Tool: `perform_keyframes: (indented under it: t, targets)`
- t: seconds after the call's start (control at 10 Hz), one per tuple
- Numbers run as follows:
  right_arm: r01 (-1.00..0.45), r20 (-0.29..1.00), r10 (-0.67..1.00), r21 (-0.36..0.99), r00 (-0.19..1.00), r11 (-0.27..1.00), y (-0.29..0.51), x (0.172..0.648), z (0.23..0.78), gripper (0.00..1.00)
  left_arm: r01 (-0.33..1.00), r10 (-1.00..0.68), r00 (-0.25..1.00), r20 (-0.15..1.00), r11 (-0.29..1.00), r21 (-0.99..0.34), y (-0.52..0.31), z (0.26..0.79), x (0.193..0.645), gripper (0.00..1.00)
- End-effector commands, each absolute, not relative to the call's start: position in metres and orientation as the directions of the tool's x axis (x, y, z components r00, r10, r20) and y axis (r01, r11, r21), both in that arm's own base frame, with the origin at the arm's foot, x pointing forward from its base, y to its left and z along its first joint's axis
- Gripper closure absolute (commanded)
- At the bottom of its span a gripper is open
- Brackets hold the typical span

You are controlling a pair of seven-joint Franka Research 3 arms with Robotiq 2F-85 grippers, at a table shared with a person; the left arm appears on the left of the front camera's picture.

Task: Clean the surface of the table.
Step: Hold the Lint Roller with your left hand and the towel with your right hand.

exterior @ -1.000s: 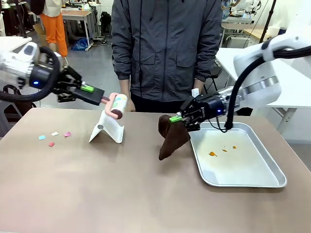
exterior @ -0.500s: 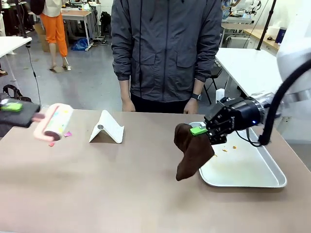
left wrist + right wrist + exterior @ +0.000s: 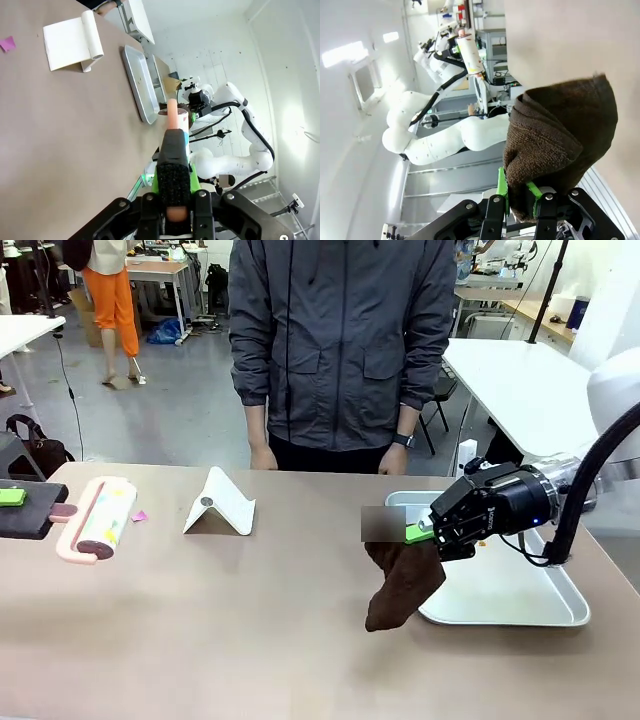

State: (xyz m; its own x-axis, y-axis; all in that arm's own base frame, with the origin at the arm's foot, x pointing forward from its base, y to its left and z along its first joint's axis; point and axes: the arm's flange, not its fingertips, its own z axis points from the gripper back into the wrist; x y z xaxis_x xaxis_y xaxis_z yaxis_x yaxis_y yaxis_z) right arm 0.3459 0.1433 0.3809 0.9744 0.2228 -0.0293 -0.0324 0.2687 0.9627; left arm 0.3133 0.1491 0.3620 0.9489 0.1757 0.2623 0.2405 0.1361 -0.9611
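The taupe table [image 3: 250, 640] spreads across the front view. At its far left my left gripper [image 3: 48, 510] is shut on the pink handle of a lint roller [image 3: 100, 518], which is held well above the table top. The left wrist view shows the handle [image 3: 172, 107] clamped between the fingers [image 3: 174, 180]. My right gripper [image 3: 425, 533] is shut on a brown cloth [image 3: 403, 583] that hangs above the table beside the tray's left edge. In the right wrist view the cloth [image 3: 560, 145] bunches between the green pads [image 3: 501, 185].
A silver metal tray [image 3: 520, 590] sits at the right, under my right gripper. A white folded stand [image 3: 220, 502] stands at the back left, with a pink paper scrap [image 3: 138, 516] beside the roller. A person [image 3: 340, 350] stands at the far edge, hands down.
My left arm swung left and down with the lint roller, which now covers where several paper scraps lay. My right gripper carried the cloth right, to the tray's left edge.
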Motion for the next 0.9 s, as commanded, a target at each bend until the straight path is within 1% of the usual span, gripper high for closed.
perform_keyframes:
  t: [0.0, 0.2, 0.3, 0.4, 0.5, 0.6, 0.8]
  targets:
    - [-0.015, -0.051, 0.254, 0.967, 0.966, 0.253, 0.144, 0.342, 0.384, 1.00, 0.261, 0.188, 0.942, 0.280, 0.117, -0.958, 0.158, 0.371, 0.304, 0.98]
    - [-0.015, -0.051, 0.254, 0.967, 0.966, 0.253, 0.144, 0.342, 0.384, 1.00, 0.261, 0.188, 0.942, 0.280, 0.117, -0.958, 0.158, 0.371, 0.304, 0.98]
    - [-0.027, -0.038, 0.237, 0.965, 0.971, 0.262, 0.144, 0.343, 0.380, 0.90, 0.245, 0.185, 0.946, 0.268, 0.136, -0.960, 0.154, 0.365, 0.311, 0.78]
    - [0.030, -0.093, 0.207, 0.957, 0.974, 0.288, 0.137, 0.357, 0.379, 0.90, 0.222, 0.075, 0.969, 0.237, 0.173, -0.960, 0.138, 0.363, 0.322, 0.78]
    - [0.057, -0.112, 0.179, 0.956, 0.978, 0.286, 0.114, 0.358, 0.391, 0.90, 0.238, 0.053, 0.967, 0.249, 0.163, -0.958, 0.153, 0.379, 0.320, 0.78]
    - [0.082, -0.120, 0.131, 0.962, 0.984, 0.261, 0.078, 0.352, 0.411, 0.90, 0.256, 0.099, 0.956, 0.275, 0.168, -0.952, 0.186, 0.399, 0.315, 0.78]
    - [0.117, -0.133, 0.056, 0.967, 0.990, 0.226, 0.021, 0.336, 0.438, 0.90, 0.272, 0.168, 0.941, 0.294, 0.138, -0.952, 0.243, 0.421, 0.288, 0.78]
